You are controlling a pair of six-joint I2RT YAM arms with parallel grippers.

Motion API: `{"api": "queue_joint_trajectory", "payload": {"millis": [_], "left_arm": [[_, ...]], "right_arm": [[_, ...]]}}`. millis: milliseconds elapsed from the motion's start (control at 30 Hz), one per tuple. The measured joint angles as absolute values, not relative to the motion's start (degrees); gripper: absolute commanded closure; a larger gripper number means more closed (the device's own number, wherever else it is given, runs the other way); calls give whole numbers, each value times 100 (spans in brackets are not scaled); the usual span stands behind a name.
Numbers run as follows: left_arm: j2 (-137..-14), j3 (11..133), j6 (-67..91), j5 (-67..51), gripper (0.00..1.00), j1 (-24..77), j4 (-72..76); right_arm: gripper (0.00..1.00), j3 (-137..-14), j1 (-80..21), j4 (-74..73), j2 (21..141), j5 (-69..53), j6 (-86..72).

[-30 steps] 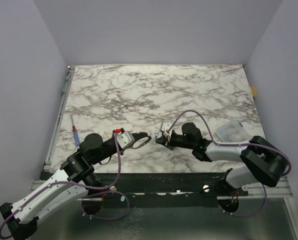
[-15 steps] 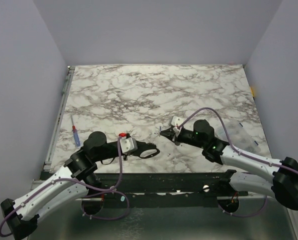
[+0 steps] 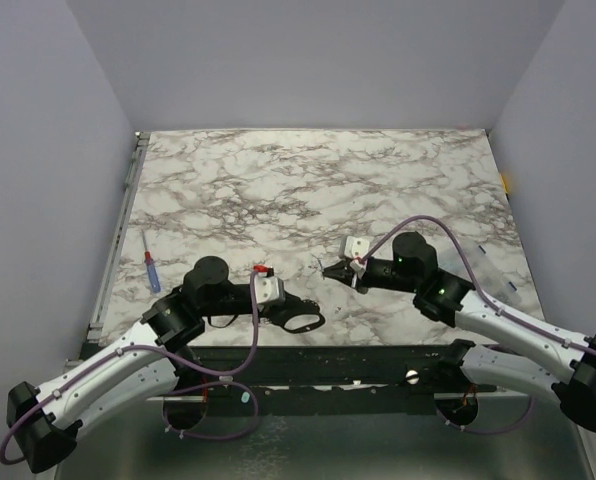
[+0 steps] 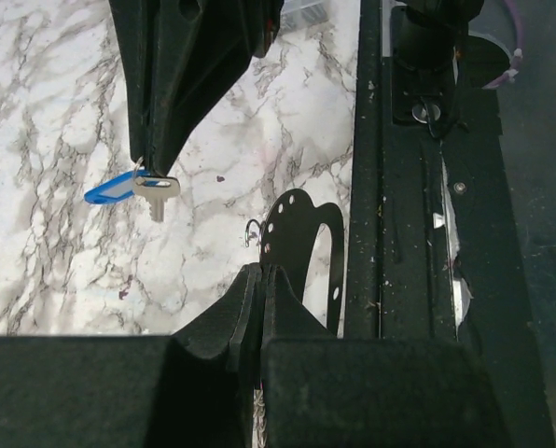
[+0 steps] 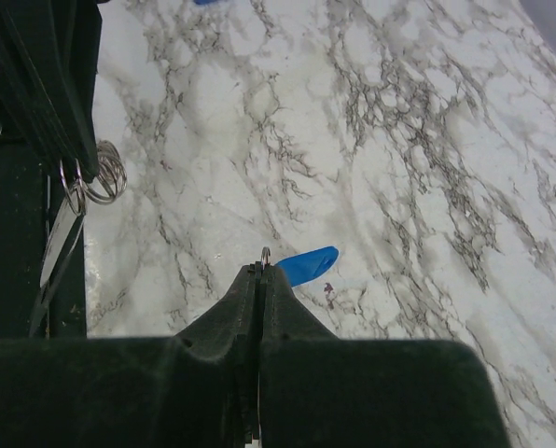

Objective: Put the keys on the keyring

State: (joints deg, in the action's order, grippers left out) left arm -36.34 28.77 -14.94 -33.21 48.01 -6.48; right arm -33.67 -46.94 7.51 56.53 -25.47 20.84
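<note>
While the blue-headed key (image 4: 129, 188) hung pinched in the fully closed right claw (image 5: 259, 271) over the marble surface (image 3: 278, 180), the keyring (image 5: 101, 173) was clamped in the closed left claw (image 4: 261, 273) by the surface's near edge. Both claws stood near each other, not touching. A screwdriver (image 3: 151, 266) lay far left.
</note>
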Motion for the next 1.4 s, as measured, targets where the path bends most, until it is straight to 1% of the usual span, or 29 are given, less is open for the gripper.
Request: {"api": "queue_joint_trajectory", "payload": {"millis": [267,500,633,900,1133,1400], "left_arm": [[-3787,2926,-1350,-3454,100,4801,-644],[-4099,3085,-976,-3511,100,4801,-460],[-4187,3151,-873,-3535,100,4799,-434],[-4047,3183,-854,-3511,100,4801,-395],[-4112,3183,-1417,-3476,100,4801,-392],[-4654,3186,-2755,-3164,100,4803,-722]], "right_arm": [[99,-3529,-4694,464,5339,-2615,2303],[99,-3778,-4692,-16,5439,-2609,2410],[99,-3837,-4694,-93,5369,-2858,2414],[99,-4239,-4694,-814,5500,-3531,2679],[99,-4545,-4694,-1391,5666,-3721,3057],[99,-4777,-4694,-1890,5959,-3721,3406]]}}
